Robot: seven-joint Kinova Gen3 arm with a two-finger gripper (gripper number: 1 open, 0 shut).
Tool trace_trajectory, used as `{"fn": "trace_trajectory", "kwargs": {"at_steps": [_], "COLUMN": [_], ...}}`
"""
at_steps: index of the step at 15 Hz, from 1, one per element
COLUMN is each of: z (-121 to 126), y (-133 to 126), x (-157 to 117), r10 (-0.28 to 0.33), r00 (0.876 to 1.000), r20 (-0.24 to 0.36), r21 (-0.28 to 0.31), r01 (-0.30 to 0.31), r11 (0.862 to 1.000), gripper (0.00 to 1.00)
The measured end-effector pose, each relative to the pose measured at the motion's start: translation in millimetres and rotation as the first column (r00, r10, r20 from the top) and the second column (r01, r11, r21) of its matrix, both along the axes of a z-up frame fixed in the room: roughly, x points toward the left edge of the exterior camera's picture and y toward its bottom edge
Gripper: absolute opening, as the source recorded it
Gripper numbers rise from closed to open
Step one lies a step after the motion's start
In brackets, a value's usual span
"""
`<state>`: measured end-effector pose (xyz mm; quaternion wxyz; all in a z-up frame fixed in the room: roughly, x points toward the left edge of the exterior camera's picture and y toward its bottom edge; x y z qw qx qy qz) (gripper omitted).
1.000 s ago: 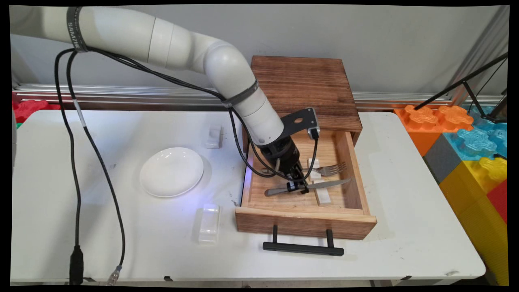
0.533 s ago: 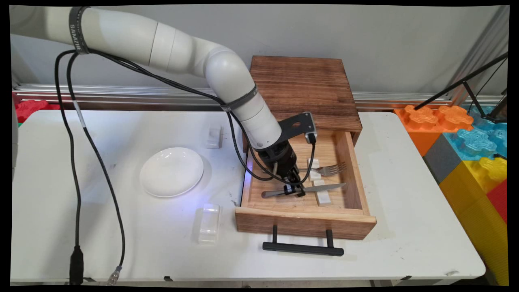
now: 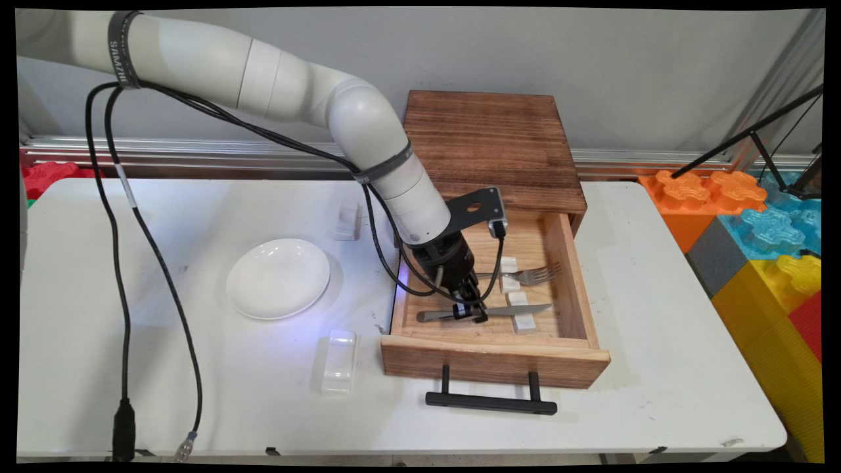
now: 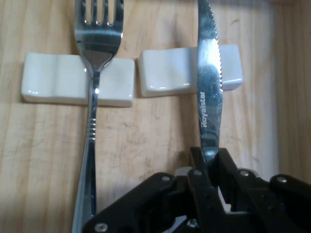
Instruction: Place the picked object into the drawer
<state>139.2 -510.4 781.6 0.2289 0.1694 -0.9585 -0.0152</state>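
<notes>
Steel knife point(image 4: 209, 97) is clamped by the pincer point(image 3: 470, 311) inside the drawer point(image 3: 493, 358), fork point(image 4: 95, 58) at nine o'clock. Held near mid-length, it could be tilted or slipped.

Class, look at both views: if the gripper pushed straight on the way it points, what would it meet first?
Probably the drawer floor: the gripper, shut on the knife, points down into the drawer. How far above the wood it hangs is unclear.

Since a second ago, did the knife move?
Yes. The knife, pinched in the gripper, slid toward the drawer's left wall and lies flatter across its white rest.
</notes>
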Motion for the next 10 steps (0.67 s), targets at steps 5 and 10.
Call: {"fn": "trace_trajectory", "kwargs": {"at_steps": [5, 10], "z": [2, 11], "y": [0, 1], "x": [2, 3], "r10": [-0.025, -0.034], "r00": [1.000, 0.999], "r20": [0.000, -0.011], "r21": [-0.012, -0.023], "r01": [0.025, 0.033], "r11": [1.000, 0.999], "gripper": [1.00, 1.00]}}
